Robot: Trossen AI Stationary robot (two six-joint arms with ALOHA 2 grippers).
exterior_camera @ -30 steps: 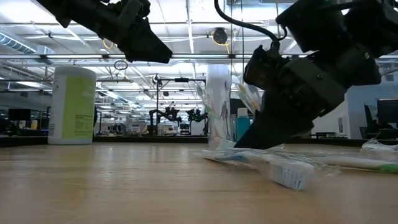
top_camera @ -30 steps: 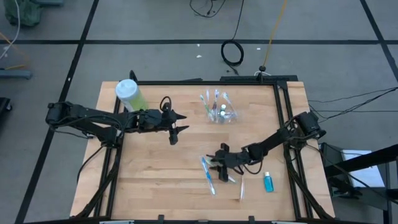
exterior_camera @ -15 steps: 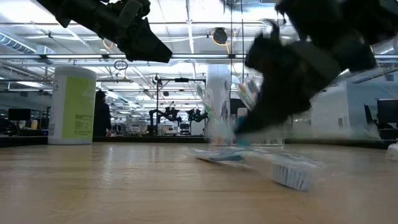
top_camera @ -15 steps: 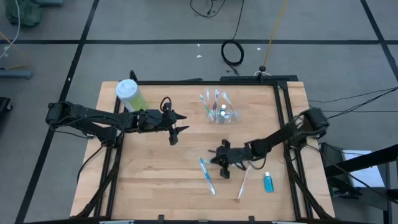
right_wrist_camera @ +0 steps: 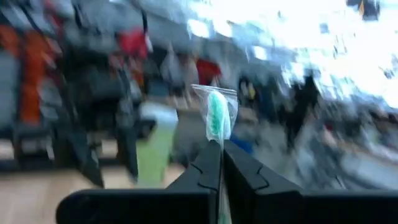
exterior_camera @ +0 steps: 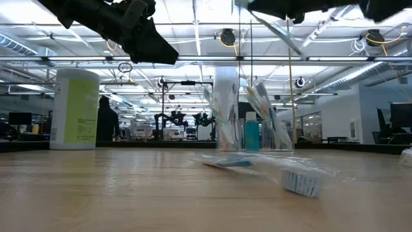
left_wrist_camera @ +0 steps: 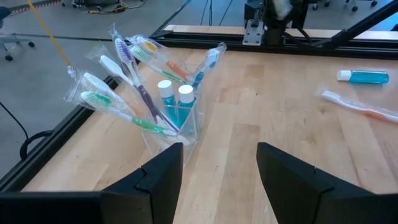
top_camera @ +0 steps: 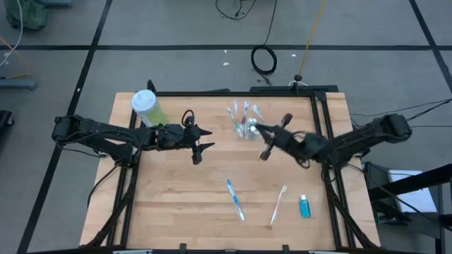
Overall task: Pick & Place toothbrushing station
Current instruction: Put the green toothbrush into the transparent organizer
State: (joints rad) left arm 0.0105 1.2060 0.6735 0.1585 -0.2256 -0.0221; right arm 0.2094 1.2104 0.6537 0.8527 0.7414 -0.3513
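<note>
A pale wooden plank counter [top_camera: 183, 190] in a black frame stands on a grey floor crossed by dark lines. Near its far edge a clear plastic cup [left_wrist_camera: 176, 124] holds wrapped toothbrushes [left_wrist_camera: 118, 106] fanned outward and two white-capped teal tubes [left_wrist_camera: 175, 99]. Just beside it, raised above the counter, the right hand [top_camera: 265, 141] is pressed together, pinching a green-headed toothbrush in clear wrap [right_wrist_camera: 217, 118]. Nearer the front lie a blue toothbrush [top_camera: 235, 200], a white one [top_camera: 278, 204] and a third teal tube [top_camera: 304, 206], well apart from the cup. The left hand [top_camera: 200, 142] hovers mid-counter with fingers spread, empty. A tall green bottle [top_camera: 147, 106] with a white cap stands at the far left corner.
</note>
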